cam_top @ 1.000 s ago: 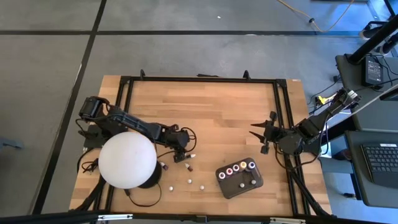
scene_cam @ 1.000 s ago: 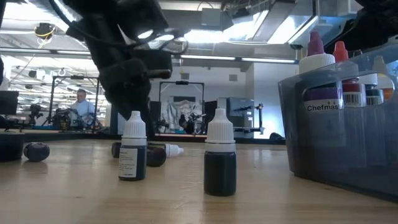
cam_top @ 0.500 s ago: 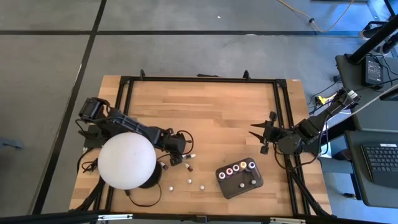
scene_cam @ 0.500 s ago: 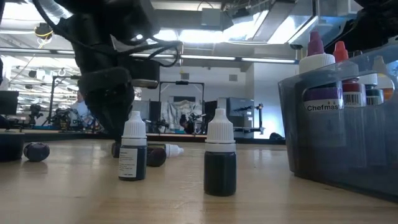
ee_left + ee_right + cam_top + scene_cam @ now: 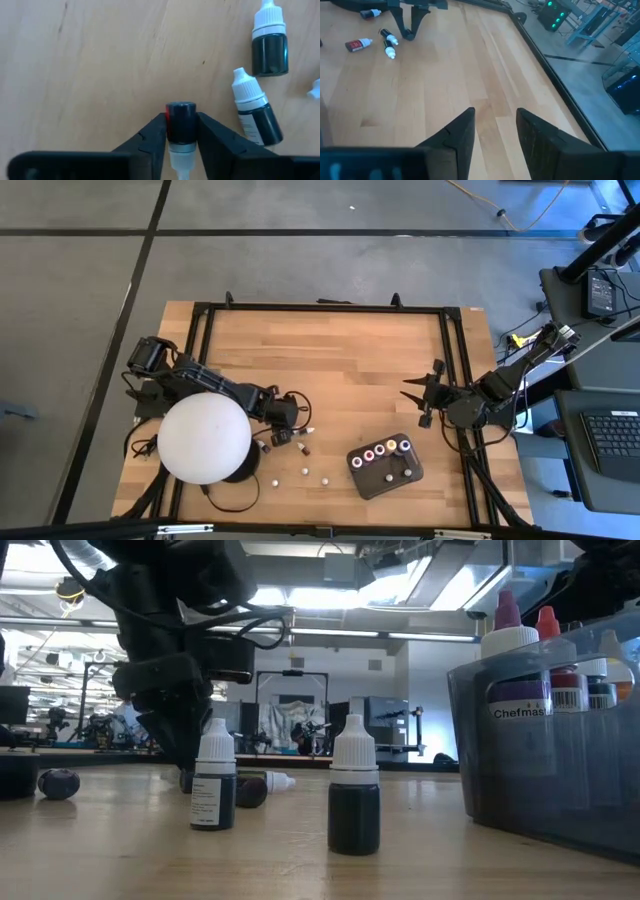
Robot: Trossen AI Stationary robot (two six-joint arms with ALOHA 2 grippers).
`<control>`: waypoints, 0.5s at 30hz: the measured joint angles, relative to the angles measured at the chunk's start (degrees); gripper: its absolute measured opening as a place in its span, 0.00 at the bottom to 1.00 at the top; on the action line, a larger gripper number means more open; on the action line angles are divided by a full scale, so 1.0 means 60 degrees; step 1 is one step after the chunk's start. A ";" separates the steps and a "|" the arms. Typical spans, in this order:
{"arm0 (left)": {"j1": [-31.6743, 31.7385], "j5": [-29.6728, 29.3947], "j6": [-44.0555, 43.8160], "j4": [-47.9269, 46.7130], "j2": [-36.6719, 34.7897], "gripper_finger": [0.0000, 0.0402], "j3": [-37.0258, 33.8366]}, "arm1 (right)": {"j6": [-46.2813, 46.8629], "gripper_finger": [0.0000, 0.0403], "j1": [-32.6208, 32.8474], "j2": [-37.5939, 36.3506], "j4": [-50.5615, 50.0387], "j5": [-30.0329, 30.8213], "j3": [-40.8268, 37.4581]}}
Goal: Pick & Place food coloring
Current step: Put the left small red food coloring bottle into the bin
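The food coloring is several tiny bottles. One with a dark body, a red label and a white tip (image 5: 180, 125) lies on the wooden table, and my left gripper (image 5: 282, 438) is shut on it, close beside the white dome. Two more dark bottles (image 5: 270, 42) (image 5: 256, 110) lie just past it. Three stand upright near the front edge (image 5: 304, 472); the low view shows two of them (image 5: 214, 785) (image 5: 354, 798). Others stand in the dark grey tray (image 5: 400, 476). My right gripper (image 5: 495, 130) waits open by the table's right edge, with nothing between its fingers. My left gripper pinches the lying bottle's dark body (image 5: 181, 117) between its two fingers (image 5: 154, 137), one on each long side. The fingers come steeply from above, and the bottle lies lengthwise between them. Its white tip points back toward the wrist and it rests on the table.
The big white dome (image 5: 204, 438) stands at the near left on a dark base with a cable, right next to my left arm. A black frame (image 5: 455, 370) runs round the table. Bare wood lies across the table's middle and far half.
My left gripper has gone a little toward the table's left edge and the dome and has come down over the lying bottle. In the low view its fingers have drawn together between the last two frames. My right arm has kept still.
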 joint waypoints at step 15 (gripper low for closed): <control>0.0438 -0.1110 0.2794 0.2350 -0.0040 0.18 0.0697 | 0.0015 0.36 0.0000 0.0000 0.0004 0.0000 0.0000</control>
